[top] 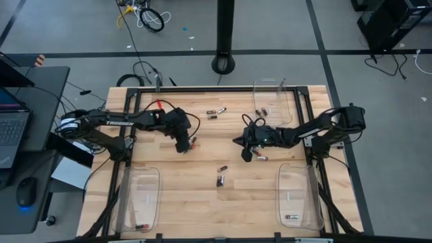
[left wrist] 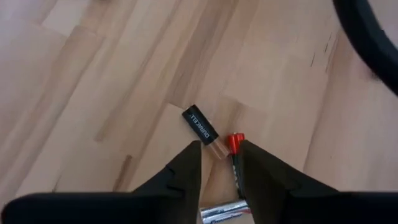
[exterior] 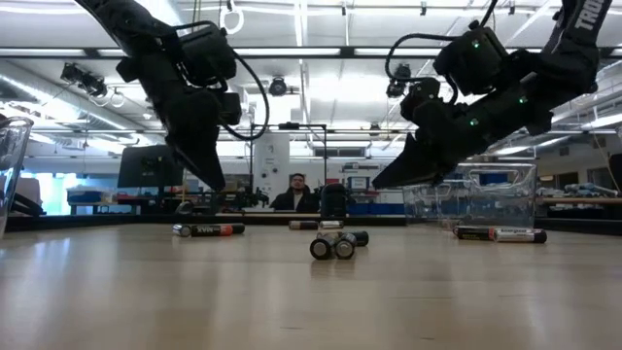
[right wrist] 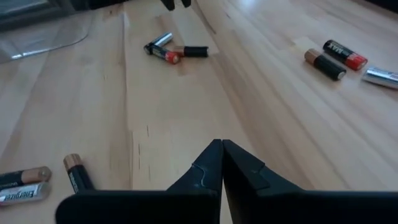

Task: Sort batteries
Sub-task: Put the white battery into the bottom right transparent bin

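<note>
Many little batteries [top: 221, 176] lie on the wooden table [top: 202, 202]. They are tiny round sticks. Some are black with a copper end, some have a red band, and some are shiny grey.

From above, two lie side by side near the middle of the table, and a few more [top: 216, 113] sit toward the far edge. One clear tray [top: 140, 199] on the near left has a battery [top: 141, 227] in it, and the clear tray [top: 298, 196] on the near right holds a battery [top: 292, 217] too. A third clear tray [top: 275, 101] stands at the far right.

The left gripper [top: 184, 144] hangs low over the left middle of the table. Its wrist camera shows what the top camera cannot: the fingers [left wrist: 180, 177] are spread apart with a gap between them. A black Duracell battery [left wrist: 200, 125] lies just in front, with a red-tipped one [left wrist: 235, 155] and a silver one [left wrist: 224, 211] right by the fingers.

The right gripper [top: 246, 154] hangs over the middle right of the table. Its wrist camera shows its fingers [right wrist: 211, 163] pressed together, with nothing in them. Batteries lie all around it, but none touch it.

The low camera shows the two middle batteries [exterior: 331, 246] end on, like small circles. Far behind the table, a person [exterior: 294, 193] sits in the room.
</note>
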Robot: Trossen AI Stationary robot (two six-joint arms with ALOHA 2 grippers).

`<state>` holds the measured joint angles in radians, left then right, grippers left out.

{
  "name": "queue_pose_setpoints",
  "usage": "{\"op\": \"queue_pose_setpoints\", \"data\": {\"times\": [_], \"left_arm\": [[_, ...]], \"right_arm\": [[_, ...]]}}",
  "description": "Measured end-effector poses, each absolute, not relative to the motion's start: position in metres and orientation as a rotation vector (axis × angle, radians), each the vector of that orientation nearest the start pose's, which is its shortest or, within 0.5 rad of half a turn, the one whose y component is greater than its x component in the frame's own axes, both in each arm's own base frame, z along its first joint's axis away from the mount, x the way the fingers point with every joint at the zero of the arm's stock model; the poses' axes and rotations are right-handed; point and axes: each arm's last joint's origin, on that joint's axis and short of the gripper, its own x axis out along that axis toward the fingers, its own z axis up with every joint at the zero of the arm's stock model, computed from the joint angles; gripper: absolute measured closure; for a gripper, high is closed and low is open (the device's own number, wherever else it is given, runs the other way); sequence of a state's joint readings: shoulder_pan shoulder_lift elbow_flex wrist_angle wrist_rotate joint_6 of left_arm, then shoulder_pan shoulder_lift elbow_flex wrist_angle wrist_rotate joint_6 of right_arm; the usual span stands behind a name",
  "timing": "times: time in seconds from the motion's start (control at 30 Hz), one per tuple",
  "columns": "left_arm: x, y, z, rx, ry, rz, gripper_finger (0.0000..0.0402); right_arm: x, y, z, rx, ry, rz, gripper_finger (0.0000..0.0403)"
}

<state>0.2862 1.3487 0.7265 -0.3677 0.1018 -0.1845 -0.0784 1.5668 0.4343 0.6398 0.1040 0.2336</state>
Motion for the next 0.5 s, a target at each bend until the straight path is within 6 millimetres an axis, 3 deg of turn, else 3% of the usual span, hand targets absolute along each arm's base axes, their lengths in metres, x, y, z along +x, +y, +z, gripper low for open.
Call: {"op": "queue_pose_setpoints", "data": {"times": [0.2,0.5], "left_arm": [[0.234,0.058,0.182,-0.306,1.054,0.168,0.0263],[0.228,0.043,0.178,-0.158,1.168,0.031,0.0259]], "right_arm": [[0.263,-0.019,0.122,0.217,0.478,-0.218,0.0383],[0.263,-0.018,0.124,0.212,0.461,-0.213,0.038]]}}
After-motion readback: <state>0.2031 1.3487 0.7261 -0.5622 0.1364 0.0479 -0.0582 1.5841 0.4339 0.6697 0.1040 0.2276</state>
